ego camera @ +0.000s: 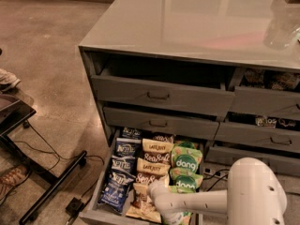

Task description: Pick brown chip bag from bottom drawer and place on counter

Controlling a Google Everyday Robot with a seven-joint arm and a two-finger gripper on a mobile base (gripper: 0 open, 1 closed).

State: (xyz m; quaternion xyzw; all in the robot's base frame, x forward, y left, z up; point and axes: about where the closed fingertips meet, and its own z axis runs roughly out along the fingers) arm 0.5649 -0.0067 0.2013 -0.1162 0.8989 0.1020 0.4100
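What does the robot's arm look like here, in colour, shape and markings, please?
The arm is plain white: a bulbous rounded housing with small dark dots, then a smooth tube. The gripper, over the bottom drawer, is white too; no cables show on it.
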